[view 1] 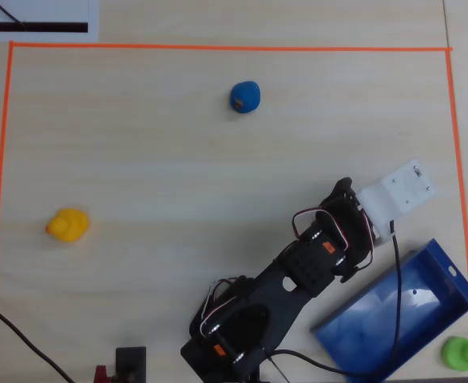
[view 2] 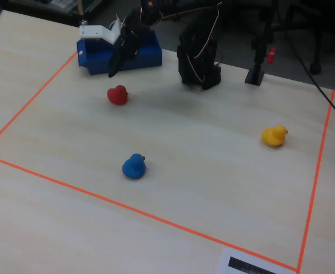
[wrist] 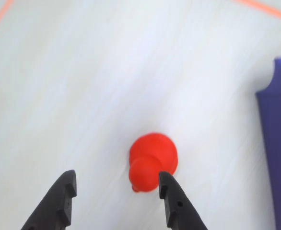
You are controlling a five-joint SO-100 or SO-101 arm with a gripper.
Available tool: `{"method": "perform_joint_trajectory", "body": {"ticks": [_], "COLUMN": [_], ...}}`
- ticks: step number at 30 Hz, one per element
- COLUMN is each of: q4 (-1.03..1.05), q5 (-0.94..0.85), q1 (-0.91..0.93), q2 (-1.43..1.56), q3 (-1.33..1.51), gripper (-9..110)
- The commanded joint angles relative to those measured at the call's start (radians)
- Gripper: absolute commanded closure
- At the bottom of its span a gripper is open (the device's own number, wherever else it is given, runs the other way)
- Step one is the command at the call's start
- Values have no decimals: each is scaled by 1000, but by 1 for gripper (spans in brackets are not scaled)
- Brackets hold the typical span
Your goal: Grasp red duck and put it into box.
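The red duck (wrist: 152, 162) sits on the pale table; in the wrist view it lies just ahead of my gripper (wrist: 117, 179), close to the right fingertip (wrist: 165, 179). The jaws are open and empty and do not touch it. In the fixed view the gripper (view 2: 114, 69) hangs above and behind the red duck (view 2: 117, 95). The dark-blue box (view 2: 146, 52) stands just behind them; it also shows in the overhead view (view 1: 450, 281) and at the right edge of the wrist view (wrist: 280, 143). In the overhead view the arm's white camera mount (view 1: 398, 191) hides the duck.
A blue duck (view 1: 244, 96), a yellow duck (view 1: 68, 225) and a green duck (view 1: 462, 352) lie on the table, the green one at the orange tape border (view 1: 218, 47) beside the box. The arm's base (view 2: 199, 63) stands at the table's edge.
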Motion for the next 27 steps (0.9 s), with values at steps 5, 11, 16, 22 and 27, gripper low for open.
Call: {"method": "perform_joint_trajectory", "body": {"ticks": [5,11,16,22,27], "q4": [48,67,66,52,51], "q5": [-5,-5,-6,-15,-23], "q1": [-6,-11,-2,15,32], "q2": [-35,-114,-204,-284,-330], "q3": [28,9,-26,-51,-80], "gripper": [78,78,78,78,78]}}
